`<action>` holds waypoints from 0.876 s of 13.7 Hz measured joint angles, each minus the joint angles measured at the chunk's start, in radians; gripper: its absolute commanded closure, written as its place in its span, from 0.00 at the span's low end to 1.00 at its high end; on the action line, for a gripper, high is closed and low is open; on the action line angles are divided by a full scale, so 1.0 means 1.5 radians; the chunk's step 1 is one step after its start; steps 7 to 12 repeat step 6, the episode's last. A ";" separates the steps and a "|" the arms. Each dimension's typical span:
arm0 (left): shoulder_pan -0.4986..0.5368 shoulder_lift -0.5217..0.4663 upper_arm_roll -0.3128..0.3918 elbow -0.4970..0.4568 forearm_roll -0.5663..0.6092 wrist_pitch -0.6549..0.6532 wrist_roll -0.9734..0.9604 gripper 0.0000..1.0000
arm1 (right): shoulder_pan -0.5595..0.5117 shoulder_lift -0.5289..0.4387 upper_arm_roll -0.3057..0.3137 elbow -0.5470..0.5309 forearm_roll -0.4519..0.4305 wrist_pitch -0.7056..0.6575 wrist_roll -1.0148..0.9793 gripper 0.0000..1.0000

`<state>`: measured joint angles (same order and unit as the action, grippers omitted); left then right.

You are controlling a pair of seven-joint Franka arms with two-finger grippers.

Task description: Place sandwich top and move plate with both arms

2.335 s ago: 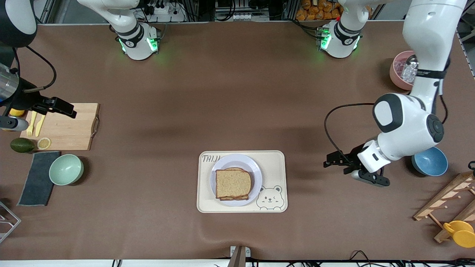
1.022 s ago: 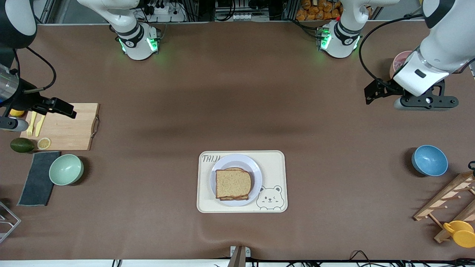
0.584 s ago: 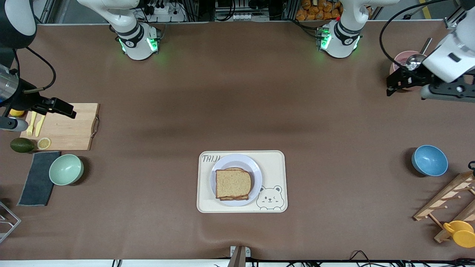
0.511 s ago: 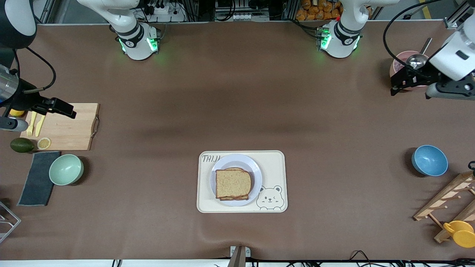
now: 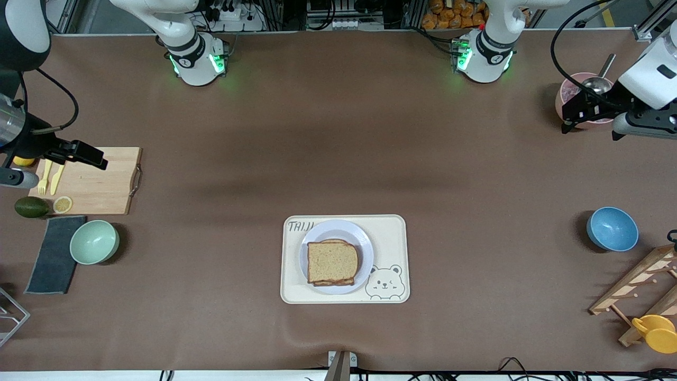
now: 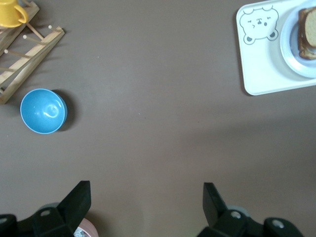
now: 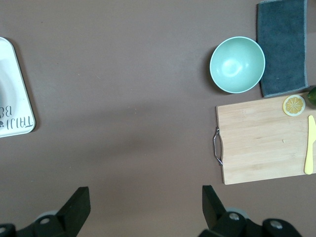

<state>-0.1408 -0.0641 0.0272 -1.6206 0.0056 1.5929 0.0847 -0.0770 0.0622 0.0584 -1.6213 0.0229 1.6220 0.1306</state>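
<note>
Brown matting covers your table (image 5: 338,132), and on it you have 1 tray (image 5: 394,238), 1 plate (image 5: 359,235), 3 bowls, 1 board (image 5: 95,182) and 1 cloth (image 5: 53,254). You can see 2 bread slices stacked on the plate: the top (image 5: 332,262), brown and speckled with a darker crust and 1 rounded edge, lies flat on a lower slice whose edge peeks out on the side nearer the front camera. That plate sits on the cream bear-printed tray, toward its right-arm end, midway along the table.

Your left gripper (image 5: 595,114) hangs over the pink bowl (image 5: 568,98) at the left arm's end, fingers (image 6: 79,200) spread wide, holding nothing. Your right gripper (image 5: 66,153) waits over the board, fingers (image 7: 76,205) equally wide apart and empty. The green bowl (image 5: 94,242) and blue bowl (image 5: 612,228) sit at the table's 2 ends.
</note>
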 measured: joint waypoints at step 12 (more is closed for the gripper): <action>-0.002 0.000 -0.012 0.001 0.000 -0.014 -0.004 0.00 | 0.000 0.000 0.000 0.000 0.000 0.000 0.000 0.00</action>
